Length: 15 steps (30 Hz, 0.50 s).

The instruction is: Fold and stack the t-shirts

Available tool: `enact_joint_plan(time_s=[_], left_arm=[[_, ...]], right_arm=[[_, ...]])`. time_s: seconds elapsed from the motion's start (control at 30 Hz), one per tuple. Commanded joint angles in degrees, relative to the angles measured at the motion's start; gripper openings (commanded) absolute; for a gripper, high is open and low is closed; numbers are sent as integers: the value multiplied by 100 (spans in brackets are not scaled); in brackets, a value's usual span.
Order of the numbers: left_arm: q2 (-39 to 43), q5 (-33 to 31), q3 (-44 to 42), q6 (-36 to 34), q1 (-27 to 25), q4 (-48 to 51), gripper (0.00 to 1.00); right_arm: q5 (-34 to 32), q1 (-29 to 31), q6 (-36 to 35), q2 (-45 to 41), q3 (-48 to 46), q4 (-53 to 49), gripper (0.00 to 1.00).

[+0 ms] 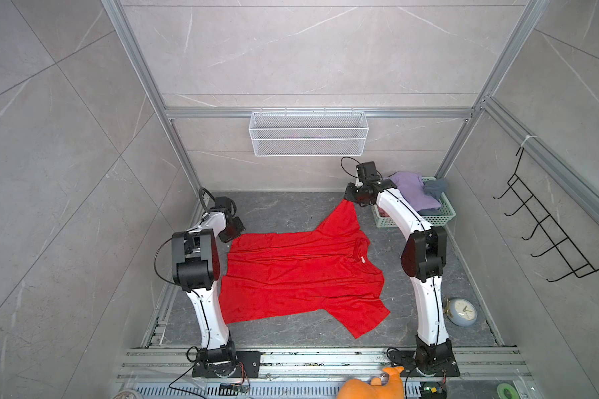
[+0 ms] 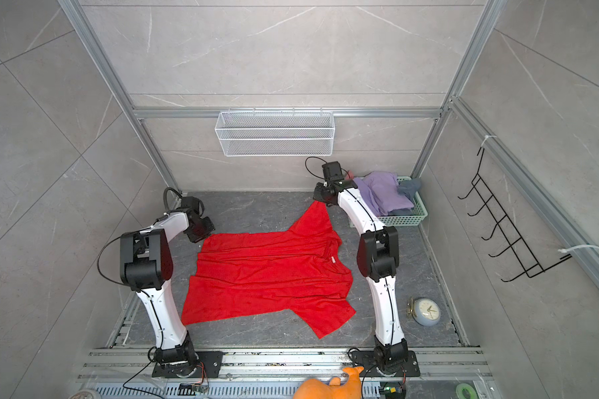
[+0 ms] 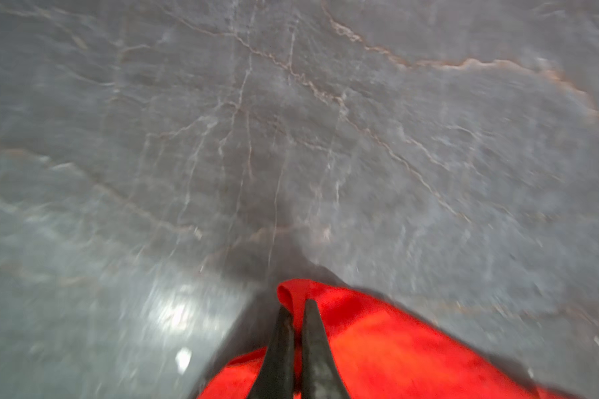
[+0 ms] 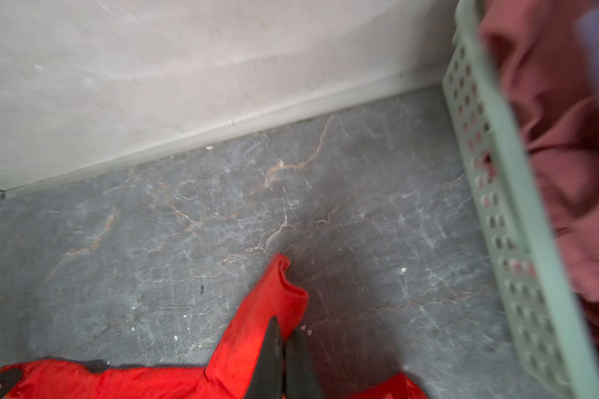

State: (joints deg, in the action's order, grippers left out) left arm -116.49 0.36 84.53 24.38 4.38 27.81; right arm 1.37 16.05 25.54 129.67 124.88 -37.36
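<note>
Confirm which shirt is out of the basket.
The red shirt: it alone lies spread on the table. The lavender shirt, pink shirt and grey shirt sit bunched in the basket.

Wire basket (image 1: 308,133) on back wall, hook rack (image 1: 547,228) on right wall. Green crate (image 1: 441,218) back-right, clock (image 1: 462,312) front-right, orange plush (image 1: 374,387) front edge.

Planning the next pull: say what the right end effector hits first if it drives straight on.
Right end effector: probably the bare grey tabletop just past the red t-shirt it pinches; wall beyond, green basket off to the side.
</note>
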Motion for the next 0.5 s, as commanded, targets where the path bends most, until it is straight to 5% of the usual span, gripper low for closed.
enact_joint_plan(time_s=[0.0, 0.23, 0.47], left_arm=[[1189, -137, -321, -327, 3, -260, 0], [2402, -371, -997, -555, 5, -265, 0], [2347, -264, -573, -644, 2, -516, 0]], right_arm=[[-312, 24, -346, -971, -475, 261, 0], [-733, 22, -639, -2268, -1731, 784, 0], [-635, 8, -875, -1694, -629, 723, 0]])
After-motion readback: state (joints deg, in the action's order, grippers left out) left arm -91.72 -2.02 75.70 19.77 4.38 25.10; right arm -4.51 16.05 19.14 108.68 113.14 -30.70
